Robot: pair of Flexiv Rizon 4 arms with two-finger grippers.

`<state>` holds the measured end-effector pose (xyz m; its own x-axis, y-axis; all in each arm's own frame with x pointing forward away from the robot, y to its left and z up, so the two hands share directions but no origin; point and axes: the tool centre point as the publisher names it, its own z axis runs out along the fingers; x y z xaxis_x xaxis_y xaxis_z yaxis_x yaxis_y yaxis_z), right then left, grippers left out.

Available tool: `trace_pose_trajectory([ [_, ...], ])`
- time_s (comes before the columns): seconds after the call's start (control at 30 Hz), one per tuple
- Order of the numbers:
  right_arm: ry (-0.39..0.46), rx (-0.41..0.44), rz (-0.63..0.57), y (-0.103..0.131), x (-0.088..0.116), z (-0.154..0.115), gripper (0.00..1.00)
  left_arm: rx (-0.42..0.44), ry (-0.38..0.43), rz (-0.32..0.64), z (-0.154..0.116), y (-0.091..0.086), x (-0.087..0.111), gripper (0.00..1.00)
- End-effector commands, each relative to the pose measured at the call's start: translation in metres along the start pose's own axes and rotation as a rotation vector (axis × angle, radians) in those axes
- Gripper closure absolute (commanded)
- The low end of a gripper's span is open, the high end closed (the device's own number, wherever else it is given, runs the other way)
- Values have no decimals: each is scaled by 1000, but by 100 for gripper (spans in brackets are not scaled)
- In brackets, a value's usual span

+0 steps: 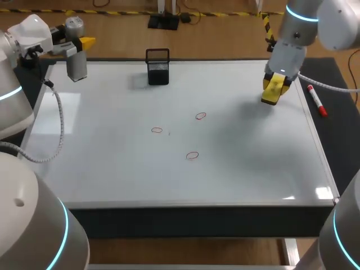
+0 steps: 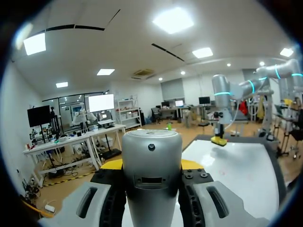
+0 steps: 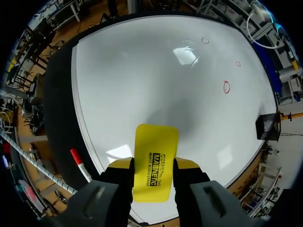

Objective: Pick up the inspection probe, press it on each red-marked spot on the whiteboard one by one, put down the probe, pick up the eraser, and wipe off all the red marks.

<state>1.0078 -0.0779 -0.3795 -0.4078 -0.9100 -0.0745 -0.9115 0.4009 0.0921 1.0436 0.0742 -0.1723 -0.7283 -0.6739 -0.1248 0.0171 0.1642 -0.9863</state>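
Note:
My left gripper (image 1: 80, 45) hangs above the whiteboard's (image 1: 112, 174) far left corner, shut on the silver cylindrical probe (image 1: 76, 63). In the left wrist view the probe (image 2: 151, 175) stands upright between the yellow tips of that gripper (image 2: 151, 165). Over the board's far right part, my right gripper (image 1: 275, 85) is shut on the yellow eraser (image 1: 271, 91). The right wrist view shows the eraser (image 3: 156, 161) clamped in the gripper (image 3: 154, 165), slightly above the board. Three red rings (image 1: 201, 116) (image 1: 157, 130) (image 1: 192, 156) lie mid-board; those rings (image 3: 226, 86) (image 3: 237, 63) (image 3: 205, 40) lie to the left of the eraser and nearer me.
A black mesh holder (image 1: 158, 68) stands at the board's far edge, near the middle; the right wrist view has the holder (image 3: 267, 125) too. A red marker (image 1: 316, 100) lies on the dark mat just right of the board, and that marker (image 3: 80, 165) shows beside the right gripper.

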Motion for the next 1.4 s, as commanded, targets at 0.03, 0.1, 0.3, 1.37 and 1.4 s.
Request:
trace_pose_trajectory([
  [0.03,-3,-2,-5,-2,0,-1,100,4,-5,1,0,0,1,100],
  [0.1,-8,1,-3,-2,0,-1,100,4,-5,1,0,0,1,100],
  [0.3,-8,1,-3,-2,0,-1,100,4,-5,1,0,0,1,100],
  [1.37,-8,1,-3,-2,0,-1,100,32,60,12,14,8,44,100],
  [1.4,-8,1,-3,-2,0,-1,100,37,75,11,17,10,50,100],
])
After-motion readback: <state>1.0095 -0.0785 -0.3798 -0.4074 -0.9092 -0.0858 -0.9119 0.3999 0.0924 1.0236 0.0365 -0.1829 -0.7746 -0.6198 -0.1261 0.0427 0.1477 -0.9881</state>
